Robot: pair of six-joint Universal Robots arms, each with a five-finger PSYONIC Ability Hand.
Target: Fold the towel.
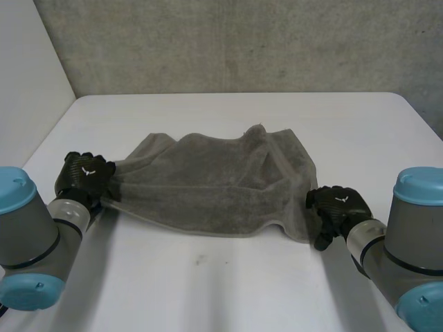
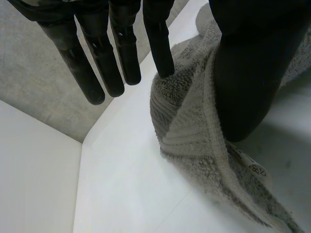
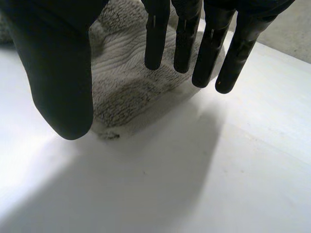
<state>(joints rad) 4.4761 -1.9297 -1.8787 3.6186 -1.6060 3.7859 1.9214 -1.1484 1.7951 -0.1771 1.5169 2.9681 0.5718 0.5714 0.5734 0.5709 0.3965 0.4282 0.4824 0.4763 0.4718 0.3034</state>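
A grey towel (image 1: 214,183) lies rumpled across the middle of the white table (image 1: 228,283), with creases running toward both hands. My left hand (image 1: 84,174) is at the towel's near left corner. In the left wrist view its thumb (image 2: 248,82) presses a raised fold of towel (image 2: 189,126) against a straight finger (image 2: 160,48), pinching it. My right hand (image 1: 337,207) is at the near right corner. There the towel (image 3: 126,82) rises between the thumb (image 3: 60,82) and the straight fingers (image 3: 155,39), and its corner tip hangs down to the table.
The table's far edge meets a grey concrete wall (image 1: 242,41). A white wall (image 1: 28,76) stands along the left side. Bare tabletop lies in front of the towel, between my arms.
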